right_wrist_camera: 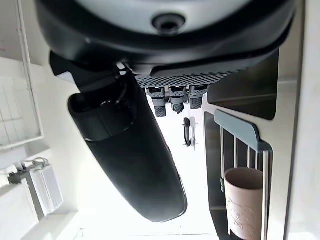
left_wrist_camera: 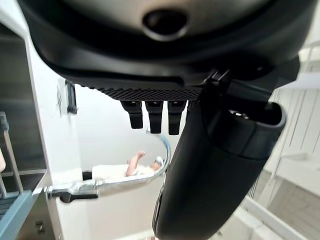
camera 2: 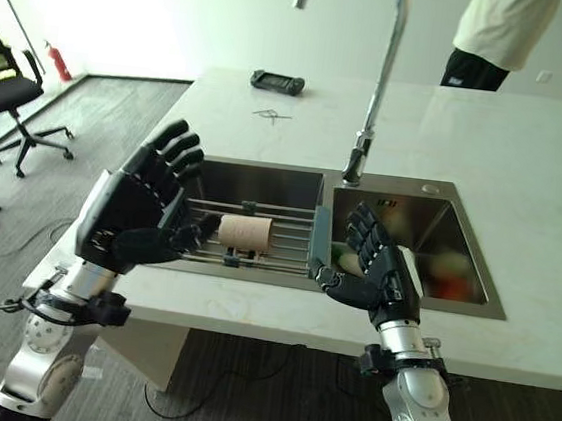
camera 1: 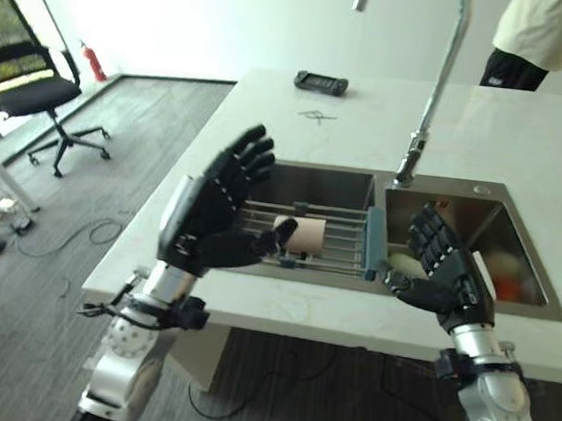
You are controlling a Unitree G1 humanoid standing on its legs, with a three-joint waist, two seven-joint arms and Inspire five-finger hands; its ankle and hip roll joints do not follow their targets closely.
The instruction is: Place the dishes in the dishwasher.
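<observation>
I'm holding my left hand [camera 1: 210,213] up over the counter's [camera 1: 371,119] near edge, just left of the double sink [camera 1: 512,307], fingers straight and spread, thumb sticking out toward the rack, gripping nothing. My right hand [camera 1: 445,273] is hovering over the front rim of the sink's right basin, fingers relaxed and open too, nothing in it.

The task's dish I can make out best is a pinkish-tan cup [camera 2: 245,231], lying on its side on the wire rack [camera 2: 289,233] that's spanning the left basin. The rack's blue-grey end piece is sitting by the divider btwn the basins. The cup is btwn my two hands, touching neither. The right wrist view is also catching the cup [right_wrist_camera: 243,200] on the rack bars.

In the right basin, more dishes [camera 1: 510,275] are lying: sth pale and sth orange-red, can't tell exactly what.

The tall faucet [camera 2: 373,100] is rising behind the sink. A dark handheld device [camera 1: 321,82] is lying on the counter far back. A person [camera 1: 535,41] is standing beyond the counter. An office chair [camera 1: 28,83] is standing on the floor off to my left.
</observation>
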